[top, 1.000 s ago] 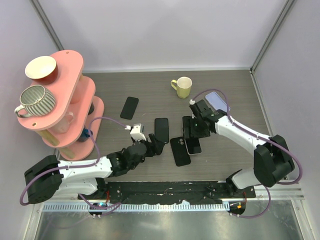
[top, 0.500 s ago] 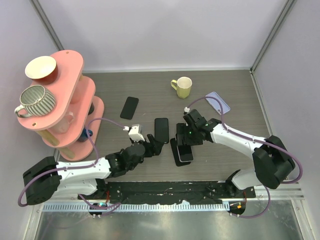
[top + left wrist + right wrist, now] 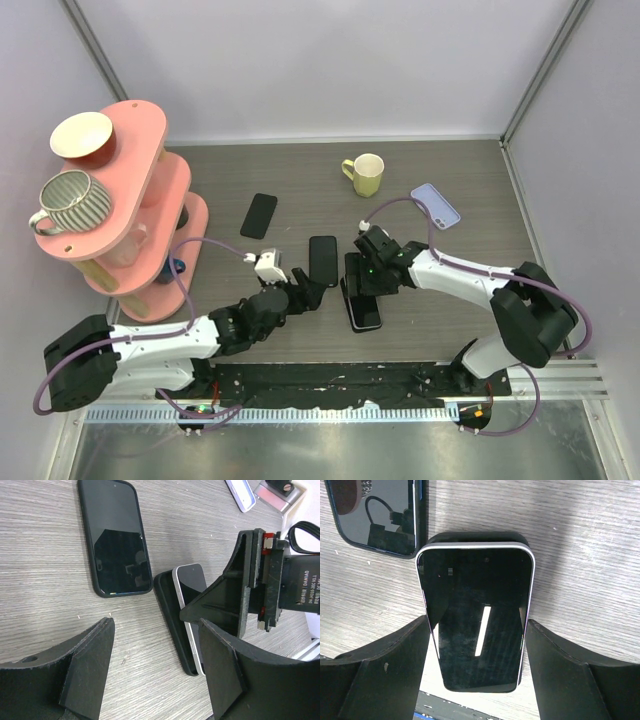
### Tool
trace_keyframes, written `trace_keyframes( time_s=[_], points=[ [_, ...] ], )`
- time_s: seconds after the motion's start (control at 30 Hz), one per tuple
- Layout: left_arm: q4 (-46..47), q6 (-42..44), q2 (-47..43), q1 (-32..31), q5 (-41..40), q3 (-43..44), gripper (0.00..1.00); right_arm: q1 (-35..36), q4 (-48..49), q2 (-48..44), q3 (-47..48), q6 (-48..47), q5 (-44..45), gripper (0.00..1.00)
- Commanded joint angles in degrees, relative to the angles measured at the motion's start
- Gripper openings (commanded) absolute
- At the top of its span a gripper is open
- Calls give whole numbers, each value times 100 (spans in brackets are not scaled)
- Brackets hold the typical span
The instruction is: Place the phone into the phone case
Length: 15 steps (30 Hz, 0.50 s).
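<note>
The phone [image 3: 476,615], white-rimmed and screen up, lies over the black phone case [image 3: 347,288] near the middle of the desk [image 3: 470,180]. The case's rounded end shows just past the phone's far end. From the left wrist, a strip of the case's inside and one wall still show alongside the phone, so it is not sunk fully in.

The right pincer [image 3: 364,288] is clamped on the phone's two long edges, one finger on each side. A second ago this pincer held the phone off to the right of the case, clear of it. Half a second ago the phone was already above the case, and now it lies more squarely along it. The right arm has swung leftward with it, and the lavender case [image 3: 435,205] it partly covered is still crossed by its cable.

The left pincer [image 3: 156,630] stands with its jaws spread and nothing between them, low over the desk just left of the phone case. It has barely shifted over the second. A dark handset [image 3: 117,540] lies flat just beyond it, where it was. A second dark handset [image 3: 259,215], the yellow mug [image 3: 366,174] and the pink stand [image 3: 140,200] are likewise unmoved.
</note>
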Motion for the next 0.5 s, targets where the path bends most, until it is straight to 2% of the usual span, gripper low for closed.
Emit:
trace_keyframes(
  time_s=[0.0,0.2,0.37,0.47],
  points=[
    [100,1,-210,-19,-295,-82,72,67,279,-5,178,96,241,57],
    [118,-8,-202,-19,-312,-91,72,111,332,22,178,88,232,68],
    [126,0,-166,-19,-303,-74,72,138,288,-75,204,53,267,74],
    [126,0,-149,-19,-295,-56,72,155,227,-136,240,-35,284,85]
  ],
)
